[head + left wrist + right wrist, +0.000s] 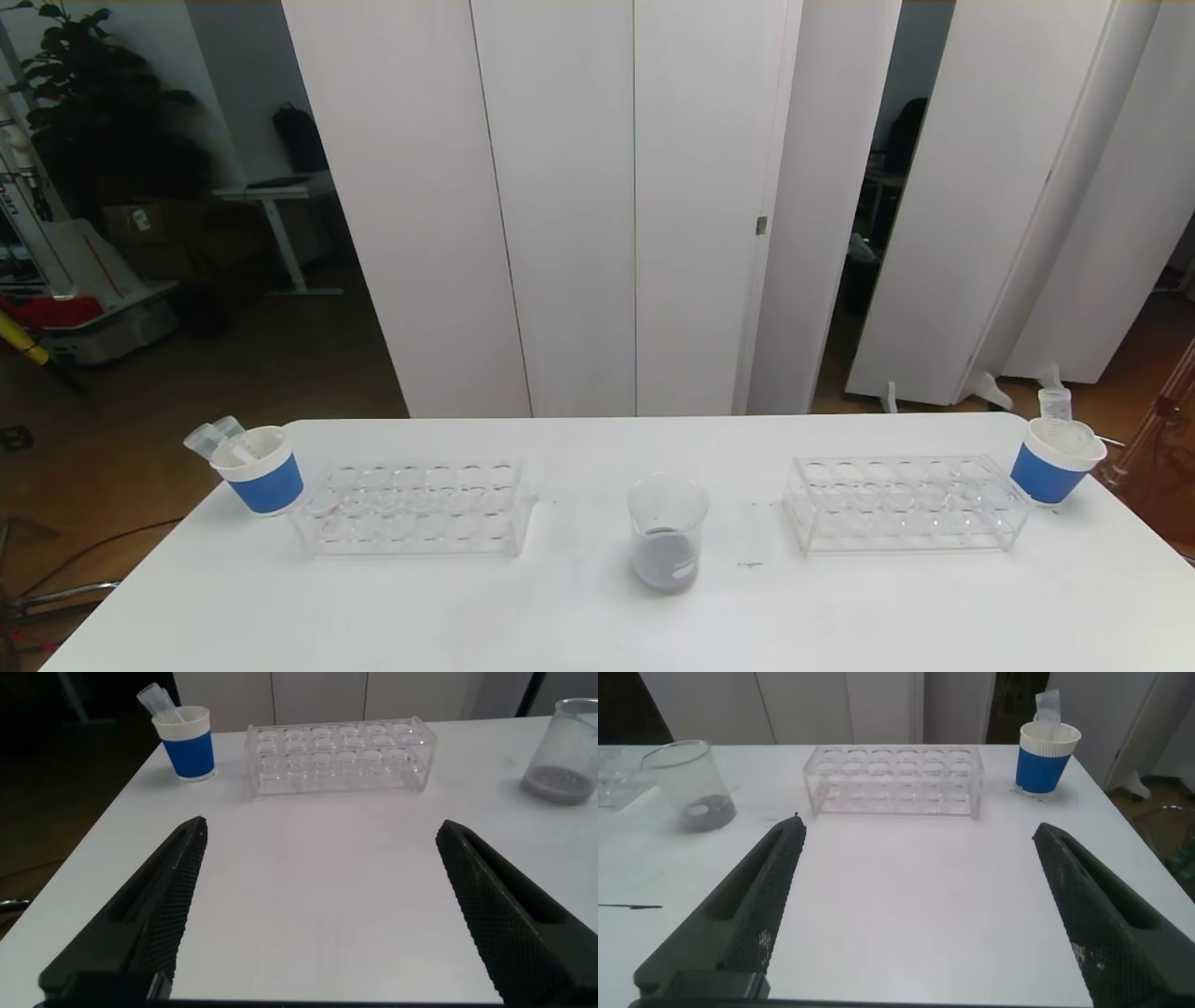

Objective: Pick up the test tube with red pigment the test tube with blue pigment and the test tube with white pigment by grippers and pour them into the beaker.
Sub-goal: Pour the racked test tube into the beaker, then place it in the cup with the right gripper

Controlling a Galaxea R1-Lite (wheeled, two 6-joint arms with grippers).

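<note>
Both claws, the left claw [318, 905] and right claw [915, 905], hung wide open and empty above the white bench [579, 616]. Between two clear plastic racks, the small clear glass beaker [666, 532] stood holding dark grey liquid; its white patch's writing was unreadable.

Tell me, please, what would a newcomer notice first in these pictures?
Probably the beaker at the table's centre, with dark grey liquid at its bottom. On either side stands a clear tube rack, both looking empty, and at each far end a blue-and-white paper cup holding tubes.
</note>
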